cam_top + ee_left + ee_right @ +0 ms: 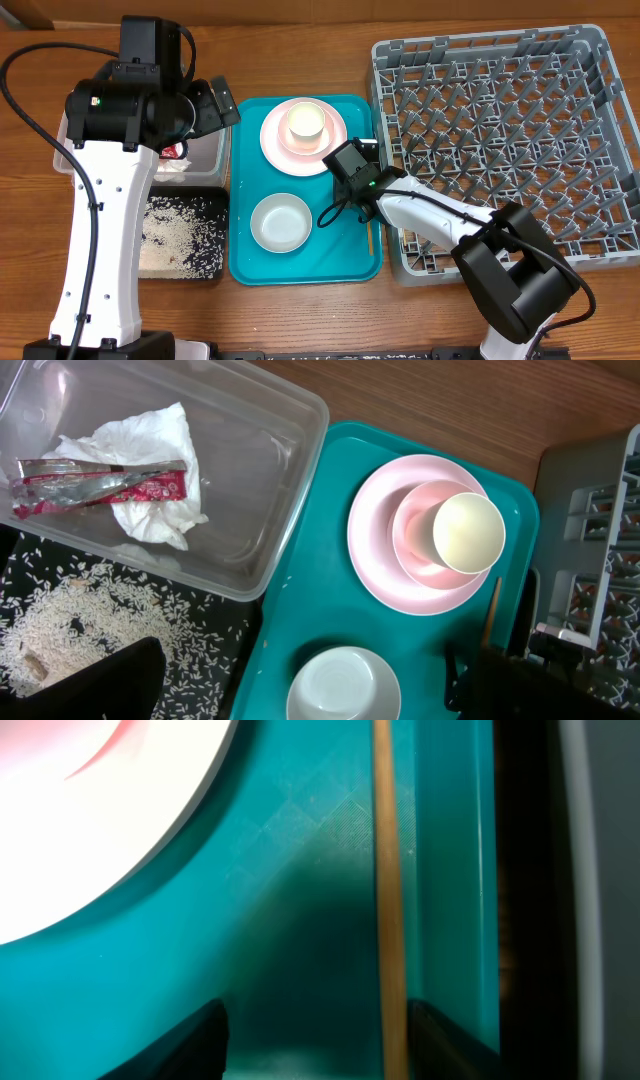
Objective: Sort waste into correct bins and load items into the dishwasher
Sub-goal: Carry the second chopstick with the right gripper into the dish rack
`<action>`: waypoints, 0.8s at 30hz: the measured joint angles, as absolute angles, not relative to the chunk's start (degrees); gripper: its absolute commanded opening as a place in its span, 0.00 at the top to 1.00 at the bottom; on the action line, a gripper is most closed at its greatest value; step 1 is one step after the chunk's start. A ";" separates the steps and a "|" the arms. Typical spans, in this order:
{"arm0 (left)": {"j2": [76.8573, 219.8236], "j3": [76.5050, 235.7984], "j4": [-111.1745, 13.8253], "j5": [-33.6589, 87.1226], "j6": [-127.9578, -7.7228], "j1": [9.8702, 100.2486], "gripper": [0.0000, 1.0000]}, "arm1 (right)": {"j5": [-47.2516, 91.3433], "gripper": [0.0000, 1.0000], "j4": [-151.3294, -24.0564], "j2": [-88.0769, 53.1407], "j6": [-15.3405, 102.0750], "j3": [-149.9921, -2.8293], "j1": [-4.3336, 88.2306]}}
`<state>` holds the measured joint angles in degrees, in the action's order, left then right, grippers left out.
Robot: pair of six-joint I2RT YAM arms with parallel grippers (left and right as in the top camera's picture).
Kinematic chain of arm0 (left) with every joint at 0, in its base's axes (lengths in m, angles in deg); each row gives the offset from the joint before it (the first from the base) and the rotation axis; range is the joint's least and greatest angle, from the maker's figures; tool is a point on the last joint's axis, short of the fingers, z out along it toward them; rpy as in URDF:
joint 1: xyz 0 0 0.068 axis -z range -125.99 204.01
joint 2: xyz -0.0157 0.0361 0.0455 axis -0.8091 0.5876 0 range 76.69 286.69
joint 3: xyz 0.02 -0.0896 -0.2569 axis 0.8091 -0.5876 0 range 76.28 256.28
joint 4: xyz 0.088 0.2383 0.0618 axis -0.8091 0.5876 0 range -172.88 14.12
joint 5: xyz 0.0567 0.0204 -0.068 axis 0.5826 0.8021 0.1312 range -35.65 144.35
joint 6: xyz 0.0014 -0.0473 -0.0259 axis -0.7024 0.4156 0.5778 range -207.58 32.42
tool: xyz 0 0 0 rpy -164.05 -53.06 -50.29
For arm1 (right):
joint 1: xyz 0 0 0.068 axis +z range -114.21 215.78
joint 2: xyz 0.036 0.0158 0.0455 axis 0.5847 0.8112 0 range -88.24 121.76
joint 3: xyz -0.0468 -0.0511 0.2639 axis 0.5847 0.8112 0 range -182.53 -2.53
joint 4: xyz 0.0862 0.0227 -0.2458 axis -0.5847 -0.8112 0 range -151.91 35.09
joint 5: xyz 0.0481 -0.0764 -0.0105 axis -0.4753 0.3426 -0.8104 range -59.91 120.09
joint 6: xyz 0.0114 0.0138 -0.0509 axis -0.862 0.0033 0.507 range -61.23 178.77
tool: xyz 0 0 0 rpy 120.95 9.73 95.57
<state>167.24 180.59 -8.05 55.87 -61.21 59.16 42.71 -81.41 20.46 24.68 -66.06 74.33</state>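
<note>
The red snack wrapper (100, 485) lies on the crumpled white napkin (150, 470) inside the clear tub (270, 510). Rice grains (90, 610) are spread in the black tray (205, 262). On the teal tray, the pink plate (275, 140) carries a bowl (420, 550) with the white cup (307, 122) in it. A white bowl (281, 222) sits nearer the front. My left gripper (225, 103) hangs open and empty above the tub's right end. My right gripper (315, 1045) is open, low on the teal tray, with a wooden chopstick (387, 870) between its fingers. The grey dish rack (500, 130) stands at the right.
The teal serving tray (245, 265) lies between the bins and the rack. Its raised right rim (455, 870) runs close beside the chopstick and my right finger. The rack's wall rises just beyond that rim. The wooden table (300, 50) extends behind.
</note>
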 measured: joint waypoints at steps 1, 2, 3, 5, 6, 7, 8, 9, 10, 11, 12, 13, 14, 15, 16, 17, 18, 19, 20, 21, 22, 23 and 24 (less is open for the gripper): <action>167.24 180.59 -8.05 55.87 -61.21 59.16 0.00 | 42.54 0.52 -81.47 20.46 24.68 -66.06 74.33; 167.24 180.59 -8.05 55.87 -61.23 59.16 0.00 | 42.49 0.56 -81.50 20.46 24.48 -66.08 74.29; 167.24 180.59 -8.05 55.87 -61.23 59.16 0.00 | 42.34 0.59 -81.63 20.46 24.37 -66.15 74.20; 167.24 180.59 -8.05 55.87 -61.21 59.16 0.00 | 41.97 0.64 -82.00 20.46 24.50 -66.28 74.11; 167.24 180.59 -8.05 55.87 -61.21 59.16 0.00 | 41.90 0.64 -82.04 20.46 24.35 -66.28 74.09; 167.24 180.59 -8.05 55.87 -61.21 59.16 0.00 | 41.88 0.67 -82.13 20.46 24.48 -66.28 74.07; 167.24 180.59 -8.05 55.87 -61.23 59.16 0.00 | 41.84 0.69 -82.13 20.46 24.53 -66.28 74.07; 167.24 180.59 -8.05 55.87 -61.23 59.16 0.00 | 41.88 0.72 -82.20 20.46 24.42 -66.28 74.07; 167.24 180.59 -8.05 55.87 -61.21 59.16 0.00 | 41.84 0.76 -82.37 20.46 24.68 -66.30 74.07; 167.24 180.59 -8.05 55.87 -61.23 59.16 0.00 | 41.84 0.80 -82.37 20.46 24.48 -66.30 74.07; 167.24 180.59 -8.03 55.87 -61.23 59.16 0.00 | 41.84 0.87 -82.44 20.46 24.59 -66.30 74.07; 167.24 180.59 -8.05 55.87 -61.23 59.16 0.00 | 41.75 0.89 -82.57 20.46 25.18 -66.32 74.07; 167.24 180.59 -8.05 55.87 -61.21 59.16 0.00 | 41.66 0.90 -82.50 20.46 25.20 -66.35 74.07; 167.24 180.59 -8.05 55.87 -61.21 59.16 0.00 | 41.58 0.92 -82.55 20.46 25.51 -66.35 74.07; 167.24 180.59 -8.05 55.87 -61.21 59.16 0.00 | 41.60 0.95 -82.61 20.46 25.69 -66.35 74.07; 167.24 180.59 -8.03 55.87 -61.21 59.16 0.00 | 41.49 0.96 -82.59 20.46 25.75 -66.37 74.07; 167.24 180.59 -8.03 55.87 -61.21 59.16 0.00 | 41.49 0.96 -82.63 20.46 25.93 -66.45 74.07; 167.24 180.59 -8.05 55.87 -61.23 59.16 0.00 | 41.51 0.96 -82.76 20.46 26.10 -66.70 74.05; 167.24 180.59 -8.05 55.87 -61.21 59.16 0.00 | 41.49 0.96 -82.94 20.46 26.52 -66.94 74.07; 167.24 180.59 -8.05 55.87 -61.21 59.16 0.00 | 41.47 0.96 -83.16 20.46 27.11 -67.24 74.07; 167.24 180.59 -8.05 55.87 -61.21 59.16 0.00 | 41.49 0.96 -83.70 20.46 27.61 -67.72 74.07; 167.24 180.59 -8.05 55.87 -61.21 59.16 0.00 | 41.49 0.96 -84.34 20.46 28.09 -68.33 74.07; 167.24 180.59 -8.05 55.87 -61.23 59.16 0.00 | 41.49 0.96 -85.02 20.46 28.61 -69.03 74.07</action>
